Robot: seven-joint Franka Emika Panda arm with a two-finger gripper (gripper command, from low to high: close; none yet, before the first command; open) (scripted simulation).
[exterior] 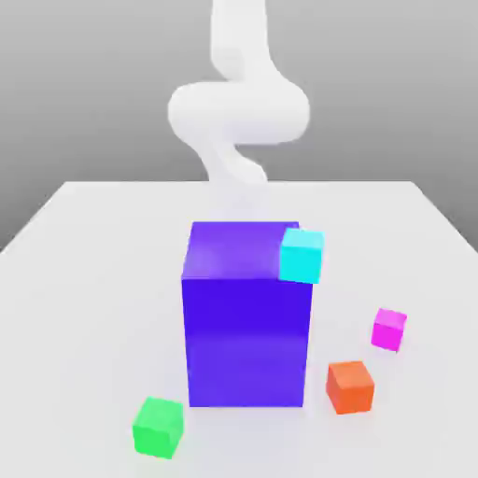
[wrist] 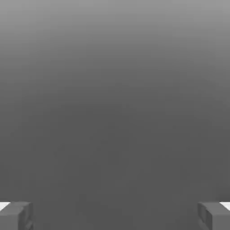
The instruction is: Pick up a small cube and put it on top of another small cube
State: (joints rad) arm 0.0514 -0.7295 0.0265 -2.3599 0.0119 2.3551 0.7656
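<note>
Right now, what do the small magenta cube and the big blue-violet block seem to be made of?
The small magenta cube looks like smooth matte plastic: flat, even colour, sharp edges, no grain or glare. The big blue-violet block looks similar but slightly glossier: soft lighter bands show across its front face. As these are simulator renders, neither look settles the real material.

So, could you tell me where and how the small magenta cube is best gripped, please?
Probably from straight above, the gripper closing on two opposite side faces of the small magenta cube. It sits flat on the table, apart from the orange cube and the blue-violet block.
</note>
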